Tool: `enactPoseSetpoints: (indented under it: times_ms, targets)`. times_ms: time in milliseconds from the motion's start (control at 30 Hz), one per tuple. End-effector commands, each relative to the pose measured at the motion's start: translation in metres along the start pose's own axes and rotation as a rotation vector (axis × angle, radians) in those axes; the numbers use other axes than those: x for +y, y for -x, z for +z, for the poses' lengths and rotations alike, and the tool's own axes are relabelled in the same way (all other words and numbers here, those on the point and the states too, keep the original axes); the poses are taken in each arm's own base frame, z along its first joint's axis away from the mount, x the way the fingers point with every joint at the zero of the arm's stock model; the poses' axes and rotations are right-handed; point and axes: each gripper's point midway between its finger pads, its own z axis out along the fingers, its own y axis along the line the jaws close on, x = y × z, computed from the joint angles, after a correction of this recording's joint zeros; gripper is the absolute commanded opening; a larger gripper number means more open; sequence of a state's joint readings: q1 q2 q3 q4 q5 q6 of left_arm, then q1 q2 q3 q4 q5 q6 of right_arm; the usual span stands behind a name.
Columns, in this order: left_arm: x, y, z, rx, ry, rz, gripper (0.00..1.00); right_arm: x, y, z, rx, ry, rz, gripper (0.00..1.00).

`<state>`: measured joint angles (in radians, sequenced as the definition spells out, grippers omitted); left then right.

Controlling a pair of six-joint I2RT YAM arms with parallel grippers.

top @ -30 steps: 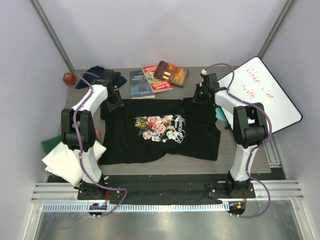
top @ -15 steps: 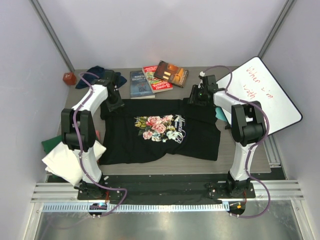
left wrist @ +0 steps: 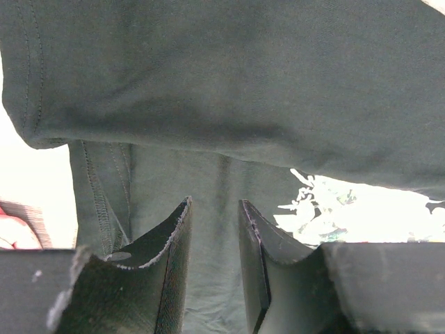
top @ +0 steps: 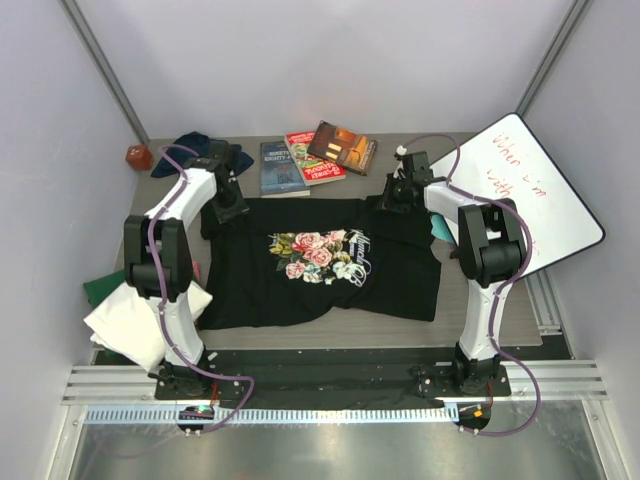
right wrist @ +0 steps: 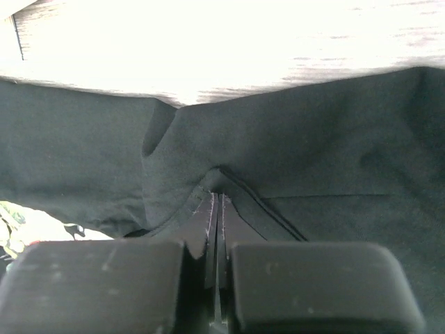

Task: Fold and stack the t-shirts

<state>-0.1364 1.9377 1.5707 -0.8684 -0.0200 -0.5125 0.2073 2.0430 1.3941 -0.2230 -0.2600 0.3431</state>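
black t-shirt point(top: 300, 290) lies partly folded in the middle of the table point(top: 395, 150), rose print up. right gripper point(right wrist: 216, 203) sits at its far right corner, fingers pressed together, pinching a pucker of black cloth. left gripper point(left wrist: 214, 212) is at the far left corner, fingers parted over the fabric.

**Books, a whiteboard and small items sitting around the tabletop**

Three books are lying in an overlapping fan at the middle of the tabletop's point(top: 395, 150) far edge: a blue book point(top: 281, 167), a red book point(top: 314, 157) and a dark brown book point(top: 343, 146). A small red object point(top: 139, 157) is sitting at the far left corner. A whiteboard point(top: 530, 190) with red handwriting is resting askew over the right edge. A sliver of teal mat point(top: 437, 226) is showing near that edge.
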Motion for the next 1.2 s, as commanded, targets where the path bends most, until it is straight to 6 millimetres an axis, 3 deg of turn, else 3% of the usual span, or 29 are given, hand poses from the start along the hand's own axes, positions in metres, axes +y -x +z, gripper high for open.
enactPoseSetpoints:
  times_ms: [0, 467, 567, 667, 1000, 1167]
  targets:
    - [-0.007, 0.008, -0.005, -0.014, -0.026, 0.015, 0.33, 0.012, 0.024, -0.010, -0.080, 0.022, -0.028, 0.01]
    - [-0.010, 0.004, -0.006, 0.000, -0.047, 0.017, 0.33, 0.012, 0.026, -0.025, -0.116, 0.008, -0.041, 0.01]
    - [-0.011, 0.005, -0.005, 0.002, -0.050, 0.017, 0.33, 0.000, 0.024, -0.035, -0.136, -0.056, -0.053, 0.05]
    - [-0.014, 0.006, -0.005, 0.002, -0.060, 0.014, 0.33, -0.013, 0.019, -0.039, -0.139, -0.108, -0.043, 0.32]
    - [-0.014, 0.005, -0.008, 0.004, -0.064, 0.014, 0.32, -0.061, 0.001, -0.056, -0.143, -0.306, 0.024, 0.33]
    - [-0.013, 0.004, -0.009, 0.005, -0.060, 0.013, 0.33, -0.068, 0.000, -0.055, -0.130, -0.315, 0.042, 0.33]
